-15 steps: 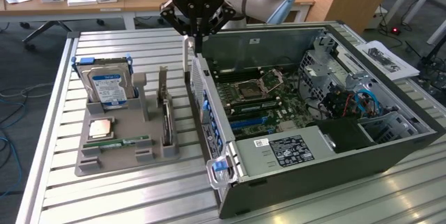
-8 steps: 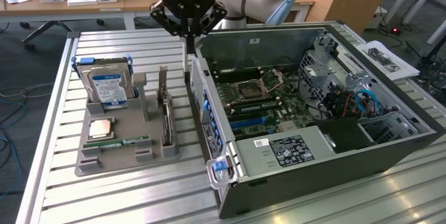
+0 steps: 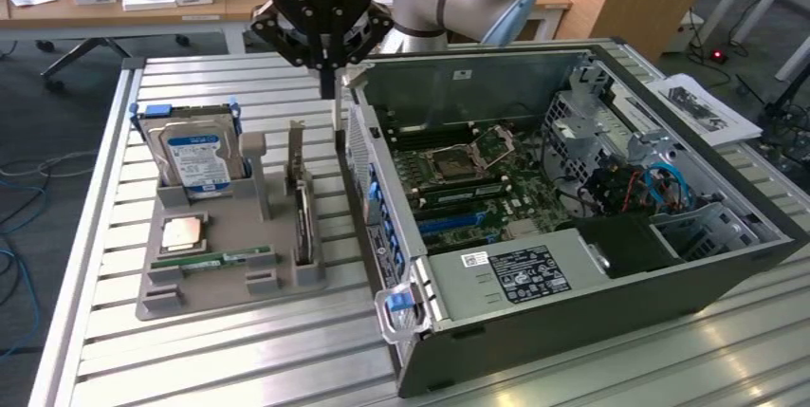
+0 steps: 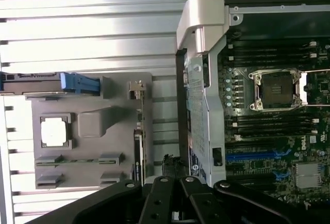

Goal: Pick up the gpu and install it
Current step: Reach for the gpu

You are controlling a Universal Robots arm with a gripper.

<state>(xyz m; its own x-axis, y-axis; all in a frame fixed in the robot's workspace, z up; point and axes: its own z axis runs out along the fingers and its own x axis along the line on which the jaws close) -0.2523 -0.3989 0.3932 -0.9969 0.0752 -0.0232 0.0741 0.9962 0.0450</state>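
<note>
**A:** Gripper state?

**B:** The gripper (image 3: 329,87) was fully closed, with its fingers pressed together. It held nothing.

**A:** Where was it?

**B:** It hung fingers-down above the slatted metal table (image 3: 190,360). It was over the gap between the grey holder tray (image 3: 215,305) and the open computer case (image 3: 608,284), near the case's far corner in the exterior view. It touched nothing.

**A:** And the gpu?

**B:** The gpu (image 3: 303,212) stood on its long edge in a slot of the tray, on the side nearest the case. Its metal bracket end was the far end, toward the gripper. The gripper was higher up and just past that end, apart from the card. So the card sat in the tray, not in the case.

**A:** Did the wrist view agree?

**B:** Yes. The card showed edge-on there, as a thin dark strip along the tray's case-side edge. The closed fingers sat in front of the camera with no card between them.

**A:** Anything else in the tray?

**B:** A hard drive (image 3: 196,156) with a blue-white label stood upright at the far end, on the exterior view's left. A processor chip (image 3: 181,233) lay flat in its pocket. A green memory stick (image 3: 212,259) stood on its long edge just beside the chip, nearer the camera. All three were well apart from the gripper.

**A:** And the case?

**B:** It lay on the table to the exterior view's right of the tray, with its side off. The motherboard (image 3: 475,184) was exposed, and the processor socket (image 3: 453,162) was visible.
</note>
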